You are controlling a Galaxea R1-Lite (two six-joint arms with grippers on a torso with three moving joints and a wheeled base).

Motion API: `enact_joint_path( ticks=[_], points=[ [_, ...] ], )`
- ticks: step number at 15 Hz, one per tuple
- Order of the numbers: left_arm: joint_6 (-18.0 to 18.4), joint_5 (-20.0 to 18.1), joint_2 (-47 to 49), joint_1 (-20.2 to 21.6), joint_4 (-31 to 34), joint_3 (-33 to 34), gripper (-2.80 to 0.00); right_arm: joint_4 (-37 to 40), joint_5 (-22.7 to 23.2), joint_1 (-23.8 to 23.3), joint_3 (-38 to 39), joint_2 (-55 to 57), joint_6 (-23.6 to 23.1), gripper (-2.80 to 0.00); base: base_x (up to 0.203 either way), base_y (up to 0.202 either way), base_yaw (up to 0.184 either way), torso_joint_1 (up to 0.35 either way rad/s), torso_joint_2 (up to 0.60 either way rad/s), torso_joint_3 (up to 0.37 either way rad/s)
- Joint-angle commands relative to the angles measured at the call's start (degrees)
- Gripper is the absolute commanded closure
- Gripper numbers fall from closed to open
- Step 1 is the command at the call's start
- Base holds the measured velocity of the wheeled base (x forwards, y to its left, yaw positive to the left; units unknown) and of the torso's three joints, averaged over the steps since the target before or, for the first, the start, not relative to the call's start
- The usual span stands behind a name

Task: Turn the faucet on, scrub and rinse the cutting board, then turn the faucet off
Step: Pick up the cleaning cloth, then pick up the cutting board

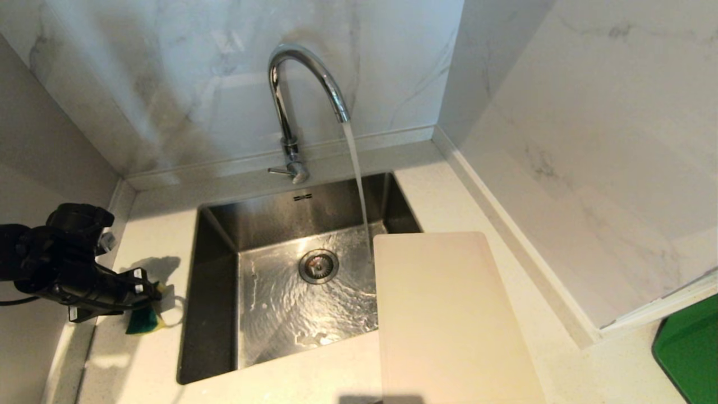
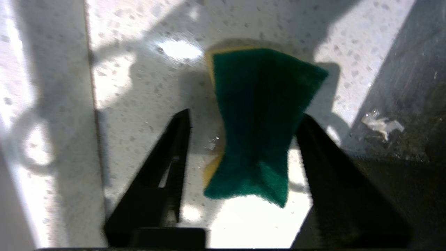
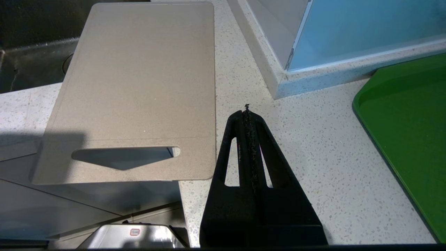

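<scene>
Pinching the sponge in the left tool at the tabletop's left edge, beside the sink. Cutting board across the basin, at its right rim, long axis running front to back, nearer the shut right tool. Faucet running.

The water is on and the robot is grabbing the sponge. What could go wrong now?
1. The left hand has its fingers around the sponge, but only one seems to touch it. It might slip out.
2. The cutting board hangs over the sink and the counter's front edge. A hard scrub could tip it.
3. Water from the faucet lands right beside the board and may splash onto the counter.
</scene>
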Motion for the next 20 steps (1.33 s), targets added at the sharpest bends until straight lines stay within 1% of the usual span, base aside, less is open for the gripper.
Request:
enact_joint_path(
  ticks=[1,4,5,6,7,8,11,13,15,17,20],
  points=[
    [-0.24,0.04,-0.29,0.13,0.06,0.24,0.0,-0.02,0.04,0.0,0.0,0.0,0.0,0.0,0.0,0.0,0.0,0.0,0.0,0.0],
    [-0.64,-0.25,-1.05,-0.35,0.17,0.23,0.0,-0.02,0.04,0.0,0.0,0.0,0.0,0.0,0.0,0.0,0.0,0.0,0.0,0.0],
    [-1.65,-1.13,-1.59,-0.75,0.23,0.61,0.0,-0.02,0.04,0.0,0.0,0.0,0.0,0.0,0.0,0.0,0.0,0.0,0.0,0.0],
    [-2.65,-2.84,-2.54,-0.82,0.38,0.98,0.0,-0.02,0.04,0.0,0.0,0.0,0.0,0.0,0.0,0.0,0.0,0.0,0.0,0.0],
    [-2.96,-4.32,-3.7,-0.85,0.52,1.27,0.0,-0.02,0.04,0.0,0.0,0.0,0.0,0.0,0.0,0.0,0.0,0.0,0.0,0.0],
    [-3.03,-4.85,-4.9,-0.84,0.68,1.42,0.0,-0.02,0.04,0.0,0.0,0.0,0.0,0.0,0.0,0.0,0.0,0.0,0.0,0.0],
    [-3.04,-4.69,-8.99,-1.09,1.1,1.23,0.0,-0.02,0.04,0.0,0.0,0.0,0.0,0.0,0.0,0.0,0.0,0.0,0.0,0.0],
    [-2.83,-4.55,-12.81,-1.25,3.23,-0.44,0.0,-0.02,0.04,0.0,0.0,0.0,0.0,0.0,0.0,0.0,0.0,0.0,0.0,0.0],
    [-2.3,-4.42,-16.62,-1.47,6.46,-2.93,0.0,-0.02,0.04,0.0,0.0,0.0,0.0,0.0,0.0,0.0,0.0,0.0,0.0,0.0],
    [-0.28,-4.35,-19.79,-1.77,10.74,-8.12,0.0,-0.02,0.04,0.0,0.0,0.0,0.0,0.0,0.0,0.0,0.0,0.0,0.0,0.0],
    [3.47,-3.82,-23.53,-1.76,17.18,-19.33,0.0,-0.02,0.04,0.0,0.0,0.0,0.0,0.0,0.0,0.0,0.0,0.0,0.0,0.0]
  ],
)
